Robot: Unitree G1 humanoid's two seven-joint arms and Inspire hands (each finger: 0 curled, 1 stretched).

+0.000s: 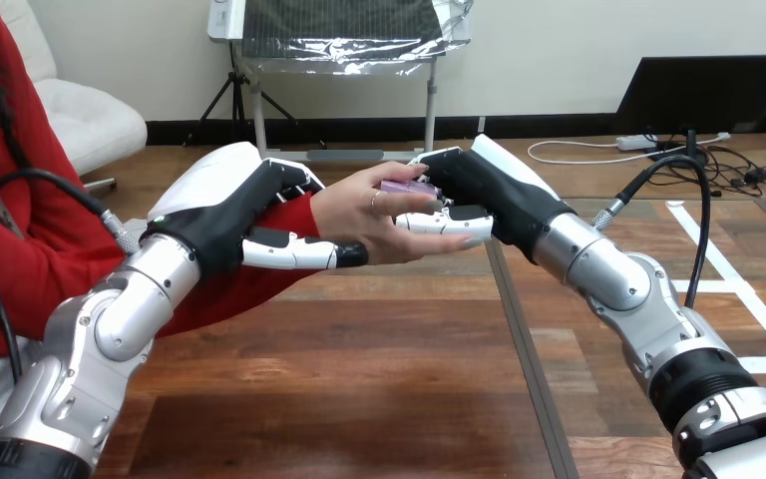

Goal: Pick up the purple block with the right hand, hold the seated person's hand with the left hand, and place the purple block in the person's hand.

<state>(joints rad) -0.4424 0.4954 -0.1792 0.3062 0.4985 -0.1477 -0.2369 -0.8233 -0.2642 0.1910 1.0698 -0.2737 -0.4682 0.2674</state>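
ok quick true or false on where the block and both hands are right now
1. The purple block lies on the table. False: it is held up in the air, between the right hand and the person's hand.
2. The left hand is curled round the person's wrist. True.
3. The person's hand comes in from the view's right. False: it comes in from the left.
4. The right hand pinches the purple block at the person's hand. True.
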